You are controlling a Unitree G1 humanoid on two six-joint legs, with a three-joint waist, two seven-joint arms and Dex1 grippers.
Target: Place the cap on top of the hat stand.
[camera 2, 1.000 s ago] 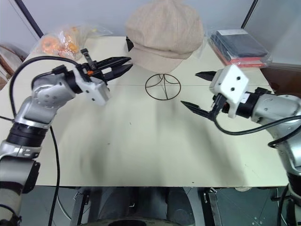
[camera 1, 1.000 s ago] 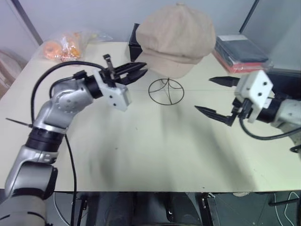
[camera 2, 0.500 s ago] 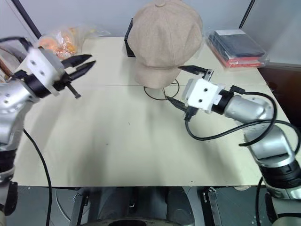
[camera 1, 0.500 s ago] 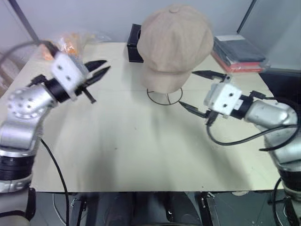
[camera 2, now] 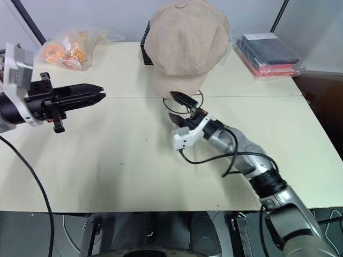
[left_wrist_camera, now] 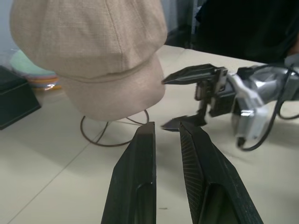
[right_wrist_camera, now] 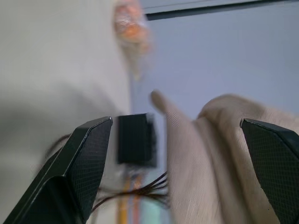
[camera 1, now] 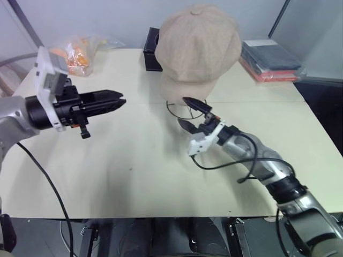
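The beige cap (camera 1: 198,45) sits over the head of the hat stand, its brim hanging toward the front. Of the stand, the wire ring base (camera 1: 172,108) shows on the table under the brim. My right gripper (camera 1: 183,111) stands wide open just in front of the base and below the brim, holding nothing. In the right wrist view the cap (right_wrist_camera: 224,154) lies between its spread fingers (right_wrist_camera: 70,177). My left gripper (camera 1: 120,100) hovers well to the left of the cap, pointing at it, shut but for a thin slit and empty.
A black box (camera 1: 152,51) stands right behind the cap. A clear bag of orange snacks (camera 1: 77,51) lies at the back left, and a wrapped stack of dark folders (camera 1: 270,59) at the back right. The cream table (camera 1: 134,176) stretches bare toward me.
My left gripper has pulled back left, away from the cap's edge, and rolled over. My right gripper has swung left and down to the stand's base. The cap's brim hangs lower.
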